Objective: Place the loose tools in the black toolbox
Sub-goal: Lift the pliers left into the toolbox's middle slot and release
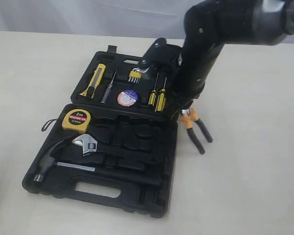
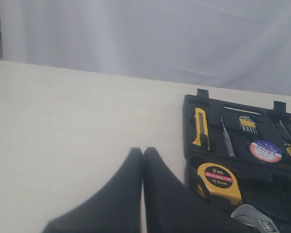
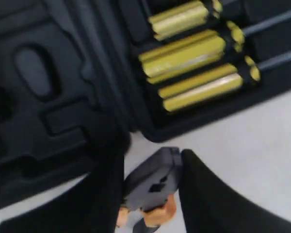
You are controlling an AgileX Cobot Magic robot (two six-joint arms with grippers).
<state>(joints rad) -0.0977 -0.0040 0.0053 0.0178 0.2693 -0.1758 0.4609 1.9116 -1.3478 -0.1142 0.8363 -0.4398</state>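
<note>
Tape measure (image 1: 77,119), utility knife (image 1: 95,80), tape roll (image 1: 127,98) sit in toolbox (image 1: 137,196). Only pliers (image 3: 153,182) left, outside it, head pinched in right end effector (image 3: 150,155). Left end effector (image 2: 142,150) pressed together, holding nothing.

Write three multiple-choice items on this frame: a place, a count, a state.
1. Where are the pliers? A. held above the table beside the toolbox; B. inside the toolbox; C. under the toolbox.
2. How many yellow-handled screwdrivers does the right wrist view show? A. one; B. five; C. three.
3. The left hand is: A. wide open; B. shut, empty; C. shut on a tool.
1 A: they are held over bare table off its right edge. 2 C: three handles lie side by side. 3 B: its fingers meet with nothing between.
</note>
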